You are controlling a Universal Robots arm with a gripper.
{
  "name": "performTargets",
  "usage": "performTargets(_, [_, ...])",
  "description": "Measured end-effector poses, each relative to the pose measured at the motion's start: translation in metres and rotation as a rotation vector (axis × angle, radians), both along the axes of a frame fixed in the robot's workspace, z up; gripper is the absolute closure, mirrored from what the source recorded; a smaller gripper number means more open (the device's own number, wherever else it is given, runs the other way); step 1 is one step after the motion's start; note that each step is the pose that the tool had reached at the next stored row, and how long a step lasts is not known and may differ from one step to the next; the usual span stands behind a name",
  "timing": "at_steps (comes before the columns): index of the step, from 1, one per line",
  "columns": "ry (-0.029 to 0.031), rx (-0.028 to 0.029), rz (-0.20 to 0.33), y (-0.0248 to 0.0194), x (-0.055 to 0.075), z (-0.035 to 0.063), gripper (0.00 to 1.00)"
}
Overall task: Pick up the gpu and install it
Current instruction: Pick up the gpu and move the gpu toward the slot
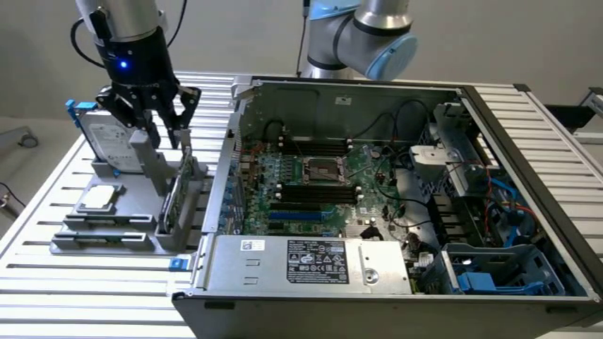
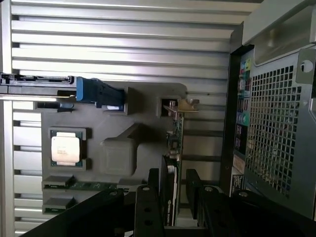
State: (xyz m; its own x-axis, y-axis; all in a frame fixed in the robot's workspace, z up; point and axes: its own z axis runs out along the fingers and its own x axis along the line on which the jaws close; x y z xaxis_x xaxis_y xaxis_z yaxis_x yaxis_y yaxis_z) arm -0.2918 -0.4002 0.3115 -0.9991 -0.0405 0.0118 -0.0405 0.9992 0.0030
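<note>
On the exterior view's left, the black two-fingered gripper (image 1: 164, 140) hangs with jaws part open just above the thin, green-boarded, black-shrouded gpu (image 1: 175, 192), which stands on edge in a grey moulded holder (image 1: 104, 239). We judge the pick-up is in hand, with nothing lifted yet. In the wrist view the fingers (image 2: 148, 210) straddle the gpu (image 2: 177, 143), so a grasp calls for closing squarely; the open grey-metal computer case (image 1: 311, 95) lies just to the right.
</note>
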Motion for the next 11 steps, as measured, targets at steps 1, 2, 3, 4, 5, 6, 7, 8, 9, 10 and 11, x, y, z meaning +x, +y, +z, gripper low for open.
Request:
performTargets(1, [-0.0001,0.0,0.0,-0.0011,0.0,-0.0019,0.64])
performTargets(2, [-0.0001,0.0,0.001,-0.0021,0.0,-0.0037,0.64])
performTargets(3, [0.0,0.0,0.001,-0.0032,0.0,-0.0054,0.64])
performTargets(4, [0.0,0.0,0.001,-0.0044,0.0,-0.0072,0.64])
performTargets(5, [0.0001,-0.0001,0.002,-0.0057,0.0,-0.009,0.64])
performTargets(6, [0.0,0.0,0.002,-0.0069,0.0,-0.0109,0.64])
performTargets(7, [-0.0001,0.0,0.002,-0.0081,0.0,-0.0128,0.64])
performTargets(8, [0.0,0.0,0.002,-0.0092,0.0,-0.0146,0.64])
performTargets(9, [-0.0001,0.0,0.003,-0.0103,0.0,-0.0164,0.64])
performTargets(10, [-0.0001,0.0001,0.003,-0.0114,0.0,-0.0182,0.64])
performTargets(11, [-0.0003,0.0002,0.003,-0.0124,0.0,-0.0202,0.64])
